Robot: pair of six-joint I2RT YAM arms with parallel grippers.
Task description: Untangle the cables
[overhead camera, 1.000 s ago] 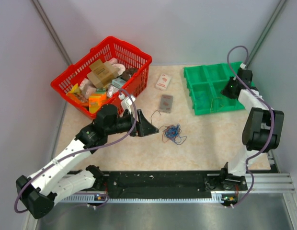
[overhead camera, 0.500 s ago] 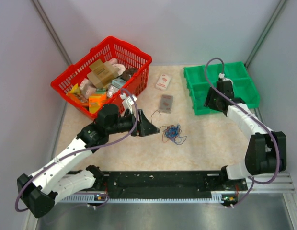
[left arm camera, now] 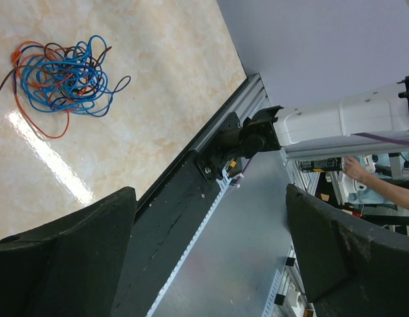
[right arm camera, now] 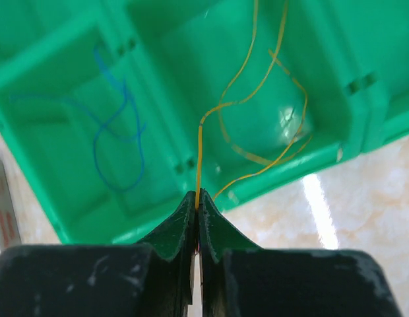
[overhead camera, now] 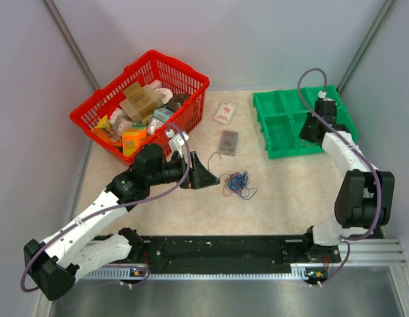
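Observation:
The cables are a small tangle [overhead camera: 239, 183] of blue, orange and dark thin wires on the table; it also shows in the left wrist view [left arm camera: 59, 78]. My left gripper [overhead camera: 206, 174] is open and empty just left of the tangle, jaws wide apart [left arm camera: 208, 198]. My right gripper [right arm camera: 196, 198] is shut on a thin orange-yellow wire [right arm camera: 257, 119] that trails into a compartment of the green tray [right arm camera: 310, 158]. A single blue wire [right arm camera: 119, 132] lies in the neighbouring compartment. In the top view the right gripper [overhead camera: 307, 134] hovers over the tray's front part.
The green tray [overhead camera: 269, 153] stands at the back right. A red basket [overhead camera: 86, 122] full of packages stands at the back left. A white box [overhead camera: 224, 113] and a grey device [overhead camera: 229, 142] lie between them. A black rail [overhead camera: 224, 254] runs along the near edge.
My right arm swung left along the tray's front, then back right and a little farther back, and has just shut on the wire. The left arm and the tangle have not moved.

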